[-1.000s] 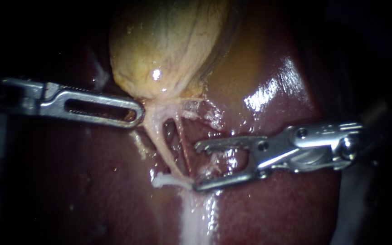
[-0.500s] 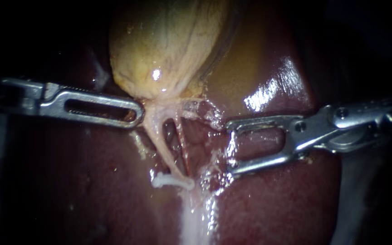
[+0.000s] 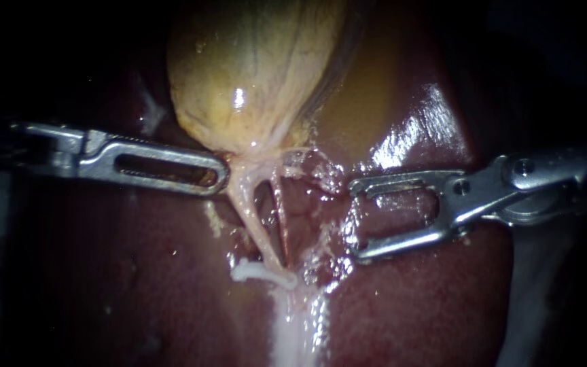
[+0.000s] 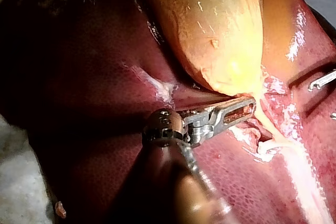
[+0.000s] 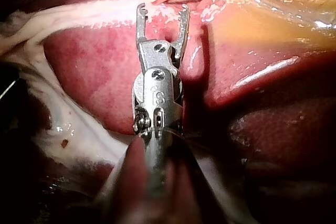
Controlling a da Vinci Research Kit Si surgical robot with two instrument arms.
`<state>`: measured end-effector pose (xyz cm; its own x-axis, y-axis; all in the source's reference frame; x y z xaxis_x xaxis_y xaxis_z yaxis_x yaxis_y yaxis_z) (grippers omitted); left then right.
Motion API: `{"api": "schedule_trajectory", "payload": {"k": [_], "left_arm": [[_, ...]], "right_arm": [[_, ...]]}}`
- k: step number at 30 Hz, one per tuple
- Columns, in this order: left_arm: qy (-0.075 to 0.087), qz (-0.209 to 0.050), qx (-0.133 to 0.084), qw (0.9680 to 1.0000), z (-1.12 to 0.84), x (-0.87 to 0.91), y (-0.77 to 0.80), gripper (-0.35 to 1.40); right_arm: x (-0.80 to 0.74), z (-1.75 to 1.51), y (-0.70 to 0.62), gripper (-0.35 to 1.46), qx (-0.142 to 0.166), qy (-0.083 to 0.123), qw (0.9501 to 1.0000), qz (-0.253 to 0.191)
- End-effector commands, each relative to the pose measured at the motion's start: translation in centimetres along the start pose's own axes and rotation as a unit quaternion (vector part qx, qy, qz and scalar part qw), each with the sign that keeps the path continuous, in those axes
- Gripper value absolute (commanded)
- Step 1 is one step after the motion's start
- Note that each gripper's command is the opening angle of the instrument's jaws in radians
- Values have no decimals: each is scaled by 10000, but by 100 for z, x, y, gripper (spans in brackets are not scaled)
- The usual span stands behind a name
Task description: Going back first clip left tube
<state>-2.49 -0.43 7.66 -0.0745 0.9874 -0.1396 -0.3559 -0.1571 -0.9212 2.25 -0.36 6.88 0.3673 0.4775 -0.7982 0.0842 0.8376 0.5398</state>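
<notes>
Clip (image 3: 259, 272) on left tube (image 3: 251, 217) shows only from the endoscope and left wrist; pincer of right instrument (image 3: 354, 221) gapes, empty

Legible text: none is recorded on the liver (image 3: 137, 272) or the gallbladder (image 3: 253, 68).

One item is noted. A small engraved mark (image 5: 157, 94) is borne on the metal body of the right instrument (image 5: 161, 14), behind the jaw pivot, and is seen only in the right wrist view. It is not transcribed.

No label, brand, number or sign is made out on the left instrument (image 3: 220, 178) in any view.
</notes>
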Motion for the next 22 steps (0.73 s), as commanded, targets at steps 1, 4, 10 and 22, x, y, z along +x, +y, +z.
{"api": "schedule_trajectory", "payload": {"k": [1,4,10,22], "left_arm": [[-32,6,10,10000,4,-1,-1,-35],[-73,51,-5,10000,17,-4,-5,-35],[-120,62,-5,9999,27,-6,-6,-35],[-122,61,-7,9999,27,-5,-6,-35]], "right_arm": [[0,-1,0,49,1,0,10000,2],[1,-2,0,49,2,0,10000,5],[0,-3,2,49,1,0,10000,6],[0,-4,2,49,2,0,10000,6]]}}
